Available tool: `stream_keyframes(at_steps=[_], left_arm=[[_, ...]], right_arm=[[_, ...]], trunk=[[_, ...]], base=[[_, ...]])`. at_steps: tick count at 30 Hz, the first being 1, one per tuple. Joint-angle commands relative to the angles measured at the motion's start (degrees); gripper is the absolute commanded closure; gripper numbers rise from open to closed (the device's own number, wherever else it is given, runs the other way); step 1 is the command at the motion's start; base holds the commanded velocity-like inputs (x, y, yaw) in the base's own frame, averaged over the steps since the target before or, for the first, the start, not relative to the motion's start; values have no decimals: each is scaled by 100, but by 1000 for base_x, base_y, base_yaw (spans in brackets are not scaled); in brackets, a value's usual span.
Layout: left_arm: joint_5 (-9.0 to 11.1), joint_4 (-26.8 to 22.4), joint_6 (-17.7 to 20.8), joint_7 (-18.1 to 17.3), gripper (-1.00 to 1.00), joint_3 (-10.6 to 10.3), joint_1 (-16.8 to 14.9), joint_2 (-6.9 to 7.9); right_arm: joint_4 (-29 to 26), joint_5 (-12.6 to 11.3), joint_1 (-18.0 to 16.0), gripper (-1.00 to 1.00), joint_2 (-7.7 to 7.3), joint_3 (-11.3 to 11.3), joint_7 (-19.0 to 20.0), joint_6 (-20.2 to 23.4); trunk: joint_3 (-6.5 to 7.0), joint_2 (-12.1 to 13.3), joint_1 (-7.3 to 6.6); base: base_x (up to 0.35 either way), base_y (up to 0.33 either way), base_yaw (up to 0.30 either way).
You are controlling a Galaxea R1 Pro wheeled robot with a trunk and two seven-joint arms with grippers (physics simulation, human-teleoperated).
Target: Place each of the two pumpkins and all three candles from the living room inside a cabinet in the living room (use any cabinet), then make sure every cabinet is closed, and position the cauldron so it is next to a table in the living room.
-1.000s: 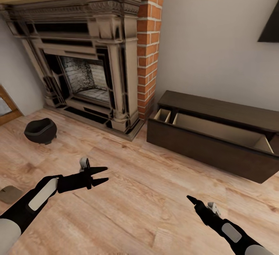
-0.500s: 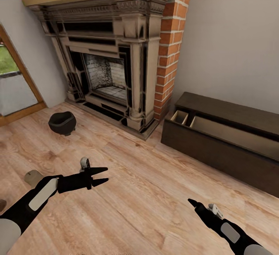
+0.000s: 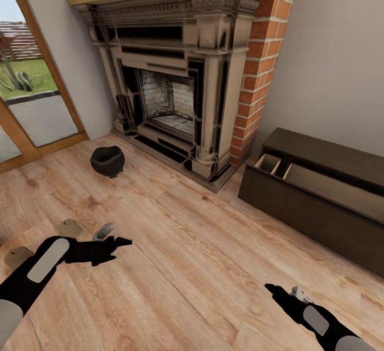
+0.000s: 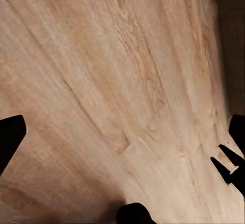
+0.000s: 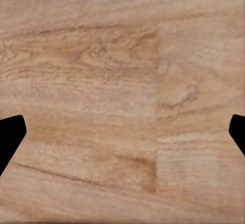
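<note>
Head view alone shows cauldron [image 3: 107, 160] (floor), cabinet [image 3: 320, 191] open; both grippers spread.

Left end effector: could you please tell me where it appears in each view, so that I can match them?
Head view: the left end effector is at lower left, over the wooden floor.
Left wrist view: its dark fingertips sit at opposite edges, open, with floor between.
Right wrist view: the right end effector frames bare planks here.
Shared landmark: the wooden floor.
</note>
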Motion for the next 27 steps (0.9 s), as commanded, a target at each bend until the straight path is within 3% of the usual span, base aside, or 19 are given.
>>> stream_keyframes(at_steps=[1, 2, 5, 7, 17, 27], left_arm=[[-37, -25, 2, 261, -100, 32, -5, -3], [-37, -51, -5, 625, -100, 70, -4, -8], [-17, -125, -24, 1226, -100, 148, -5, -13], [-13, -148, -27, 1380, -100, 206, -5, -18], [29, -202, -24, 1676, -100, 331, -4, -65], [59, -235, -4, 1673, -100, 320, -4, -105]], right_arm=[[-4, -3, 0, -100, -4, 14, 3, 17], [-4, 68, 0, -100, -4, 12, -5, 4], [0, 237, 0, -100, 3, 7, -34, -41], [2, 297, 0, -100, 4, 8, -98, -72], [-3, 392, 0, -100, 5, 19, -213, -93], [-4, 389, 0, -100, 5, 157, -174, -372]], trunk=[[-11, -2, -1], [-17, -2, -1], [-36, -2, -1], [-50, -2, -1], [-122, -2, -1], [-13, 399, -221]], base=[[0, 0, 216], [0, 0, 215], [0, 0, 212], [0, 0, 205], [0, 0, 192], [0, 0, 173]])
